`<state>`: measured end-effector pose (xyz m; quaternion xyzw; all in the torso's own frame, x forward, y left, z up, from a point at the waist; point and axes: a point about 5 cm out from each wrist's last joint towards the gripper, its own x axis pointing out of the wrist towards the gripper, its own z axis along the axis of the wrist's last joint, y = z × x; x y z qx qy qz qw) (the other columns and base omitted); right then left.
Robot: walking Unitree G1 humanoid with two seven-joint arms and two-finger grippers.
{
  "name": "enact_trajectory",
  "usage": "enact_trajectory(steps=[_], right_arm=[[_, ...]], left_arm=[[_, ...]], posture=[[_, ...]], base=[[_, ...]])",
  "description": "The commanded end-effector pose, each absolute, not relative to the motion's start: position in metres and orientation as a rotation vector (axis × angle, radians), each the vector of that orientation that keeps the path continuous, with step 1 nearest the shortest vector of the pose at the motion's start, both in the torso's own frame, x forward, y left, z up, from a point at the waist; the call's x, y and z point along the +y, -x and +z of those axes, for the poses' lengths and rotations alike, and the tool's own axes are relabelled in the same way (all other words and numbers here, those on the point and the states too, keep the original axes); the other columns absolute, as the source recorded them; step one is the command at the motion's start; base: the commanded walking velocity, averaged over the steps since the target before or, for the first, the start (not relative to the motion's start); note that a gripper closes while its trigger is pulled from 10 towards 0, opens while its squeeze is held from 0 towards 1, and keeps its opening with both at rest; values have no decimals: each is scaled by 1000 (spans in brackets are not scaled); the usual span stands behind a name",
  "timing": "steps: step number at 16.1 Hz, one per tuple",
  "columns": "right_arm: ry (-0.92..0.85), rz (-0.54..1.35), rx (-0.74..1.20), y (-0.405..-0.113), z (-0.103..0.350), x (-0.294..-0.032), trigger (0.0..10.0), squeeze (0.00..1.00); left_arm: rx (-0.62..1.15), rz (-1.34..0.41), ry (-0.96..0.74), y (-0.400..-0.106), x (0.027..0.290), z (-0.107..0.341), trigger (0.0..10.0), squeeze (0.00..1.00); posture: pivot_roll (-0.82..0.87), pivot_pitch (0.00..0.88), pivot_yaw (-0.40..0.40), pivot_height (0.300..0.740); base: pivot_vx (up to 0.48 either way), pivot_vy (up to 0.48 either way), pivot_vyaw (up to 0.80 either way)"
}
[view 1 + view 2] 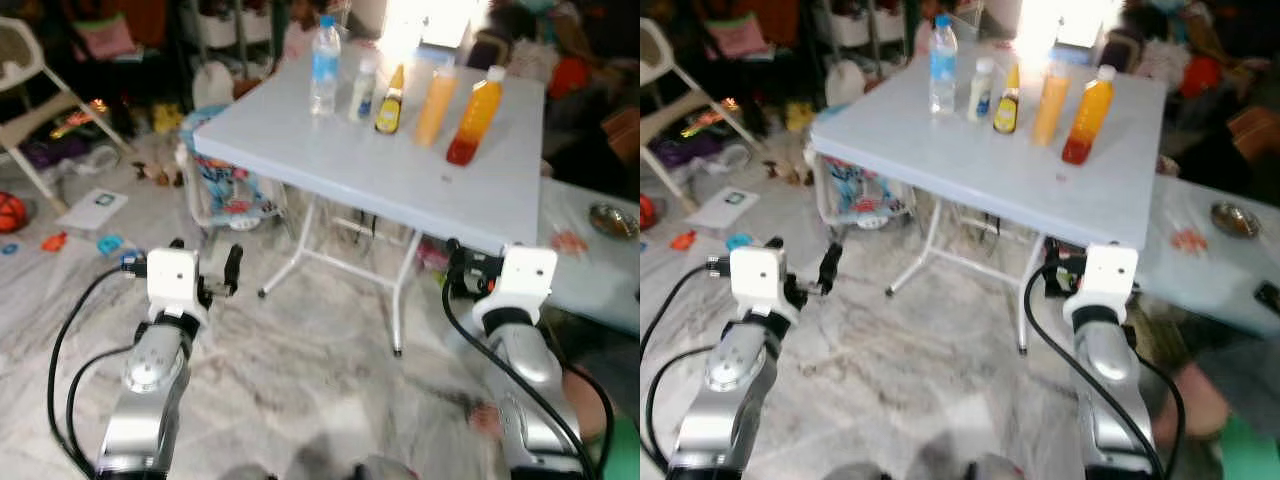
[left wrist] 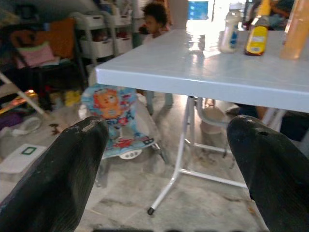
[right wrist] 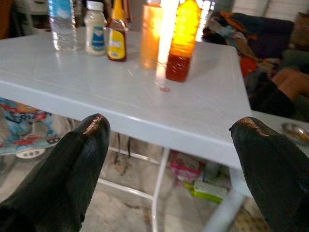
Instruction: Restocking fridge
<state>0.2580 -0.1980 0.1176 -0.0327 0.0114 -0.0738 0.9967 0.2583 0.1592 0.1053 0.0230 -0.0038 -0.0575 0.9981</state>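
Five bottles stand in a row at the far side of the white folding table (image 1: 400, 175): water bottle (image 1: 324, 66), small white bottle (image 1: 364, 88), yellow sauce bottle (image 1: 389, 101), pale orange drink (image 1: 436, 100), orange juice bottle (image 1: 474, 116). All upright, close together, none touching a tool. Left tool (image 2: 166, 159) and right tool (image 3: 169, 154) are both held low before the table's near edge, fingers spread apart, nothing in them. Bottles look like smooth plastic, probably slippery and fairly heavy if full; the thin water bottle may dent under a squeeze. Best hold is mid-body, below the shoulder. Juice bottle sits nearest the right tool, likely first pick. Floor (image 1: 320, 380) is marble, cluttered at left.
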Motion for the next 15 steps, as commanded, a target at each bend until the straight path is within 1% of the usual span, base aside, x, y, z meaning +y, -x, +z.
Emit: enact_trajectory(steps=[1,4,7,13,15], right_arm=[[77,-165,7,-257,122,-203,10000,0],[78,-157,9,-258,123,-202,10000,0],[84,-139,0,-261,125,-201,10000,0],[80,-137,-5,-259,125,-196,10000,0],[77,-143,-3,-259,124,-197,10000,0]], left_arm=[[-35,-147,-50,-260,152,110,10000,0],[-47,-168,-54,-260,149,113,10000,0],[-70,-111,-59,-263,154,116,10000,0],[-77,-112,-74,-266,155,119,10000,0],[-92,-162,-54,-265,148,121,10000,0]], posture=[[-6,0,-33,740],[-6,0,-41,740],[-2,0,-53,740],[-1,0,-30,740],[-4,0,-26,740]], base=[[0,0,0],[0,0,0],[0,0,0],[0,0,0],[315,0,213]])
